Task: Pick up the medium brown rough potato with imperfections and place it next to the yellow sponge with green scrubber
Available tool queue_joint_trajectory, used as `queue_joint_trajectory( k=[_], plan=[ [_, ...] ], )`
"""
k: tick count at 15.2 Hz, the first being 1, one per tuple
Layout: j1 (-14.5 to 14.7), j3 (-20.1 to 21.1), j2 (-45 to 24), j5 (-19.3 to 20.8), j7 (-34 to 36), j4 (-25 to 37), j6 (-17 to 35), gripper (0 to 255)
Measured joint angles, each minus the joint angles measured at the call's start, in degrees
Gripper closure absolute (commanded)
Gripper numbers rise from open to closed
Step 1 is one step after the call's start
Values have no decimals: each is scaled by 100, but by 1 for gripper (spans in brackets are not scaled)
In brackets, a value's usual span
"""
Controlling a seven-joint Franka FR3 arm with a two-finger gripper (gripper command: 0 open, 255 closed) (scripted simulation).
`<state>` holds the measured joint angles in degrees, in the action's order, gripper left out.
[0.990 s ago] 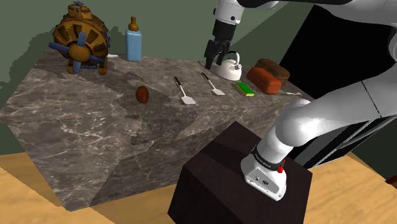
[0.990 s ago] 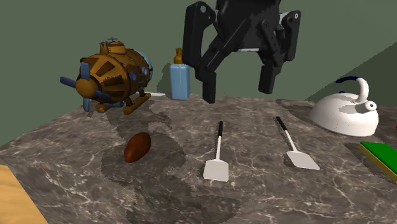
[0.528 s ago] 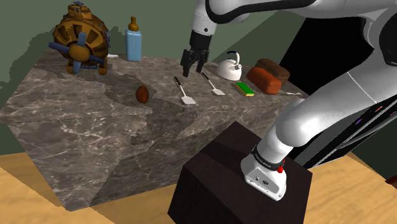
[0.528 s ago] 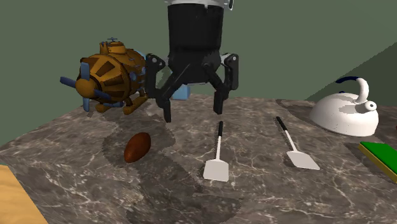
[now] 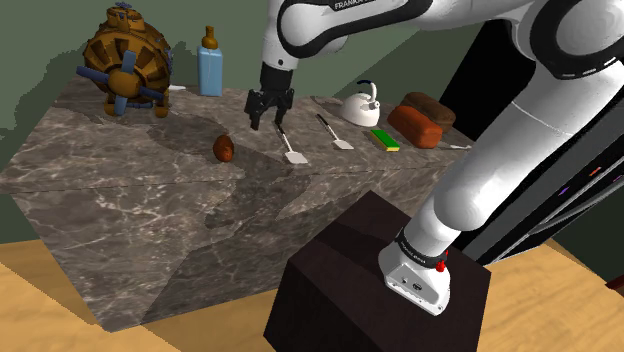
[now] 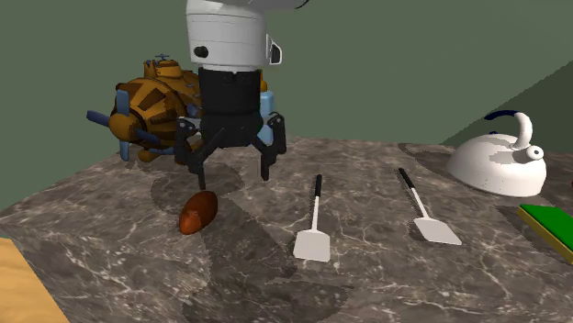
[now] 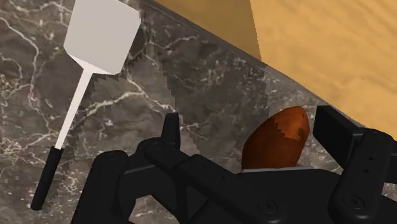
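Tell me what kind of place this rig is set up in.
Probably a home kitchen. A dark marbled stone counter carries a white kettle, a spatula and a yellow-and-green sponge, and there is a wood floor below it.

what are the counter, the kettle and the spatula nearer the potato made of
Counter: dark grey stone with pale veins, likely marble, matte-looking. Kettle: smooth white body, perhaps enamel or ceramic. Spatula: flat pale grey blade, probably metal; black handle, maybe plastic.
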<state>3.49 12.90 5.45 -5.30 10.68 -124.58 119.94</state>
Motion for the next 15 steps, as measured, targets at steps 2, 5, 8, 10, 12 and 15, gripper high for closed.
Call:
queue_joint_trajectory(
  k=[2,5,8,10,12,15],
  plan=[
    [39,66,-429,71,168,291,168,0],
    [109,122,-1122,214,404,786,408,0],
    [202,142,-1743,354,616,1285,579,0],
    [254,136,-2062,428,708,1505,695,0],
    [282,134,-2180,458,749,1539,785,0],
    [316,128,-2334,500,792,1514,964,0]
  ],
)
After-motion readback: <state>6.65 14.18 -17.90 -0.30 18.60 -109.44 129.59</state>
